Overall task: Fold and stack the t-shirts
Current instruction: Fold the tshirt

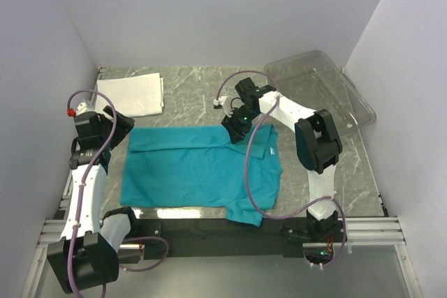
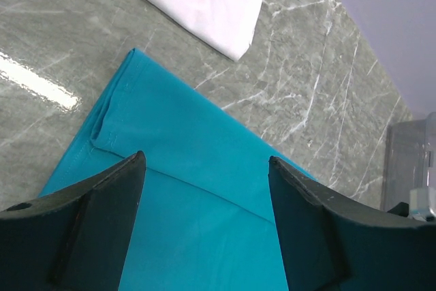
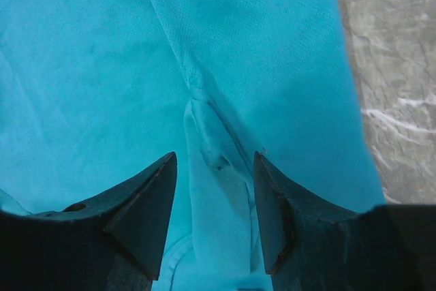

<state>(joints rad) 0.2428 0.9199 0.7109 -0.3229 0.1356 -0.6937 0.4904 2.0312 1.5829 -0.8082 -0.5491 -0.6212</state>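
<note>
The teal t-shirt [image 1: 202, 169] lies partly folded at the centre of the surface [image 1: 195, 99]. The white t-shirt [image 1: 133, 94] lies folded at the far left corner. The left pincer [image 2: 204, 168] is wide open above the teal t-shirt's far left corner, holding nothing. The right pincer [image 3: 214, 165] is partly open, its 2 fingers straddling a raised crease, not clamped.

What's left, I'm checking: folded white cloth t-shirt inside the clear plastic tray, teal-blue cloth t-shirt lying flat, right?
No: top external view shows the white cloth t-shirt on the table, far left, outside the clear plastic tray; teal-blue cloth t-shirt lying flat, yes.
</note>
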